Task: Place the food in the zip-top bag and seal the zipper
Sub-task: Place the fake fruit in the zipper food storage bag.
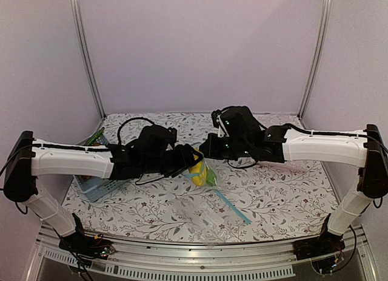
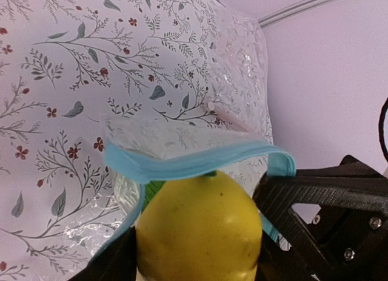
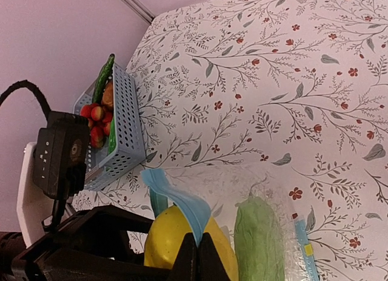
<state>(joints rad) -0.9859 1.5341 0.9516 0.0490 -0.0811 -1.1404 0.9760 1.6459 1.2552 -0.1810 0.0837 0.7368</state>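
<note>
The zip-top bag is showing as a small, crinkled clear pouch with the flowered cloth reading through it. Its zipper is running as a light-blue strip, bowing open across the mouth. The bag is hanging near the middle of the table, between the two arms, with its mouth end lifted. The yellow piece, smooth and rounded, is sitting right at the mouth, with the strip curving over its far end. The left gripper is gripping it, a dark finger lying against each flank. The right gripper is pinching one lip of the zipper, its fingers pressed tight together on the blue edge. The green piece, pale and ribbed, is lying just right of the yellow one under glossy clear film. Whether it is wholly inside the pouch is not showing. Both wrist views are cutting off the near end of the yellow piece, so how far it is in the bag is hard to tell. In the top view the grippers are covering only the mouth end of the bag. At the far left a basket is holding red berries and a dark-green vegetable. A larger bag is lying flat nearer the arms.
</note>
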